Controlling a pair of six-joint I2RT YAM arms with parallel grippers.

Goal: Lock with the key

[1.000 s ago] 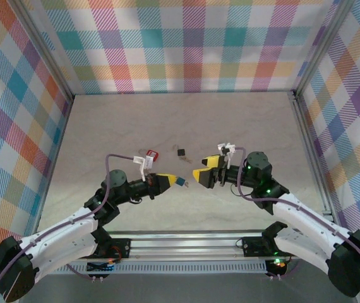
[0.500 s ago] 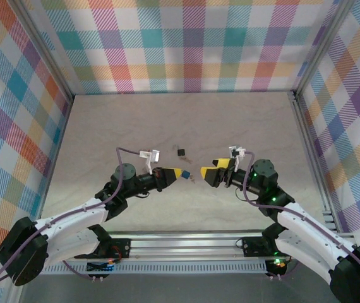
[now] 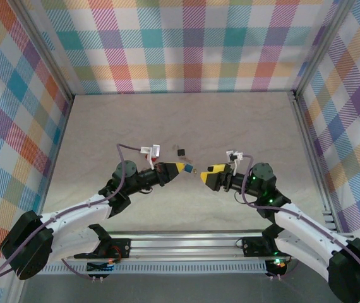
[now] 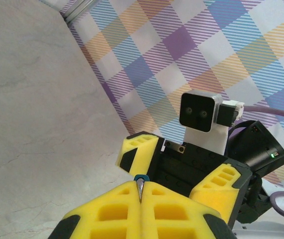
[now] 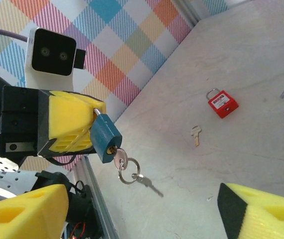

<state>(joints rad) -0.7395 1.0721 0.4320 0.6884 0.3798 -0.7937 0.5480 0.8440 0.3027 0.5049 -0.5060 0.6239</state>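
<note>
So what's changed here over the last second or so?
The left fingers, clamped on the blue padlock, carried it farther from their base, toward the right fingers, which drew back slightly and look a little narrower. The black padlock stayed on the table.

Closed in on three sides by pastel plaid cloth walls (image 3: 186,44) of pink, teal, orange, yellow and purple checks. Framed at the back corners by slanting silver aluminium posts (image 3: 52,63). Floored with a pale beige, faintly veined table (image 3: 167,120), evenly lit, edged in front by a ribbed silver aluminium rail (image 3: 186,240).
</note>
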